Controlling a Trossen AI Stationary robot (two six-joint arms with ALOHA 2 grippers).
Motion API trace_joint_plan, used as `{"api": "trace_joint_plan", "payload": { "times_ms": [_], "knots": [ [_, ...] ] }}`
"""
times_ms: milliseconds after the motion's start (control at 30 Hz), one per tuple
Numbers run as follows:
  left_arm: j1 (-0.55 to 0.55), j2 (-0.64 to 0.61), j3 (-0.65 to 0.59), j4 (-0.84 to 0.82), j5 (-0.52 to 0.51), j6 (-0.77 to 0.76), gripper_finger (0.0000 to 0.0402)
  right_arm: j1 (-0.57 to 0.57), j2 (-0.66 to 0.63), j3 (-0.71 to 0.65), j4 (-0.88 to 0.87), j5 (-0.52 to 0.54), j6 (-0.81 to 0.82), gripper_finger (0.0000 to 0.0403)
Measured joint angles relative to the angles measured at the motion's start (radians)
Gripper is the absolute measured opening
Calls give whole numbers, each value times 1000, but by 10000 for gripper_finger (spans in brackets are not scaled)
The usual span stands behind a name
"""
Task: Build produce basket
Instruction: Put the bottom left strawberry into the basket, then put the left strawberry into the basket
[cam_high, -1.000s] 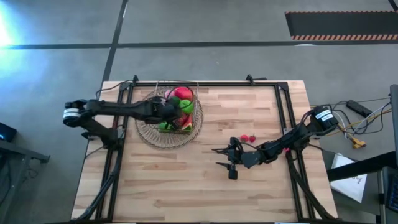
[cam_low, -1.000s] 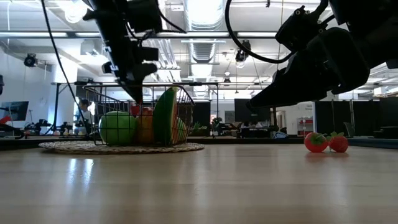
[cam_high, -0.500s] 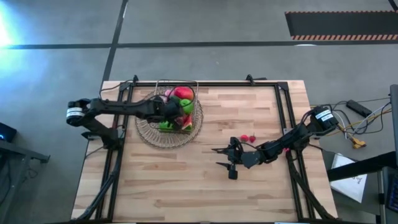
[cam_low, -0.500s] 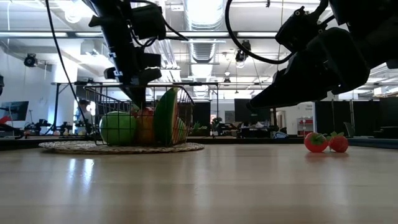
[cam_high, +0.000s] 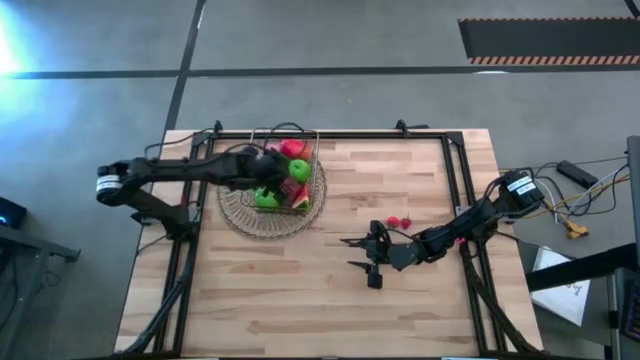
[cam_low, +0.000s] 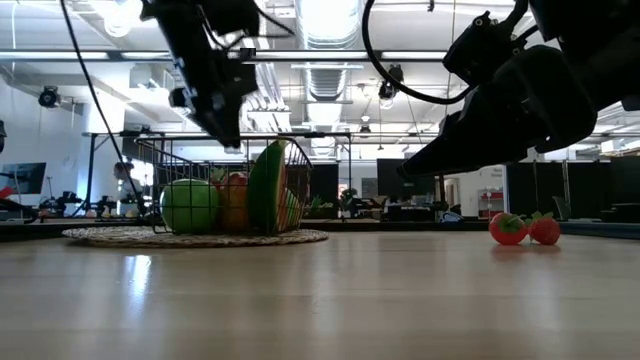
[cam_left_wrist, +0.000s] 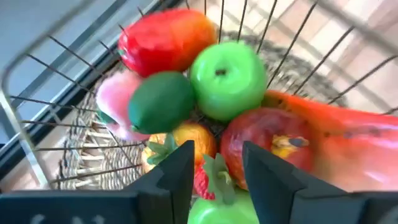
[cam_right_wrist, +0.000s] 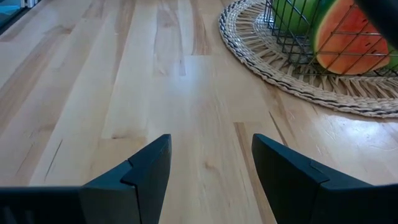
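Observation:
The wire basket (cam_high: 318, 172) stands on the round woven mat (cam_high: 240, 215) at the table's far left. It holds a red apple (cam_left_wrist: 165, 40), green apples (cam_left_wrist: 227, 78), a dark green piece (cam_left_wrist: 160, 102), a pink peach (cam_left_wrist: 115, 102), a watermelon slice (cam_left_wrist: 348, 134), an orange tomato (cam_left_wrist: 193, 138) and a small red berry (cam_left_wrist: 202, 183). My left gripper (cam_left_wrist: 214, 165) hovers open just above the pile, within the basket. Two red berries (cam_high: 399, 222) lie on the table right of centre. My right gripper (cam_high: 348, 253) waits open near them, low over the table.
The mat (cam_right_wrist: 267, 56) reaches past the basket on all sides but the far one. Bare wood lies between the mat and my right gripper and along the near half of the table. Black frame rails run along the table's left, right and far edges.
My left gripper has risen a little within the basket and has drawn slightly toward the table's far left. The fruit and basket have stayed in place.

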Motion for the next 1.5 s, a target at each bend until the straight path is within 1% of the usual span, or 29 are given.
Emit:
{"api": "trace_joint_plan", "payload": {
  "times_ms": [67,167,267,367,533,633,700,767,833,900,1000,1067,1133,1233,1300,1400,1500],
  "knots": [
    [-13,-43,7,-7,19,-7,124,2,-1,0,-3,1,0,215],
    [-68,-109,-2,4,28,-52,125,7,-28,1,-42,20,-8,215],
    [-156,-156,-44,70,15,-70,125,12,-96,14,-160,74,4,215],
    [-255,-181,-104,183,-2,-80,125,19,-200,43,-411,120,64,214],
    [-410,-178,-210,405,-4,-79,125,33,-375,126,-936,118,246,214],
    [-494,-158,-261,526,-4,-79,125,80,-443,164,-1183,110,252,214],
    [-546,-133,-289,643,-4,-60,125,122,-474,171,-1268,106,206,214],
    [-598,-109,-305,751,-4,-19,125,161,-487,164,-1307,106,158,214],
    [-642,-75,-315,845,-3,26,125,182,-485,153,-1302,104,148,214],
    [-678,-40,-325,920,-2,54,125,189,-460,150,-1298,104,136,214],
    [-712,18,-331,1007,-2,54,125,192,-397,148,-1296,110,133,214],
    [-730,61,-335,1049,-3,51,125,190,-342,148,-1295,145,147,214],
    [-742,113,-335,1106,-3,51,125,190,-282,148,-1293,215,171,214],
    [-750,178,-325,1158,-2,50,125,189,-196,158,-1288,309,201,214],
    [-750,211,-319,1187,-2,50,125,190,-147,168,-1288,348,215,212],
    [-750,234,-316,1198,-3,50,125,185,-85,177,-1286,347,224,198],
    [-749,235,-316,1199,-3,50,125,179,-37,180,-1287,343,263,172]
  ]
}}
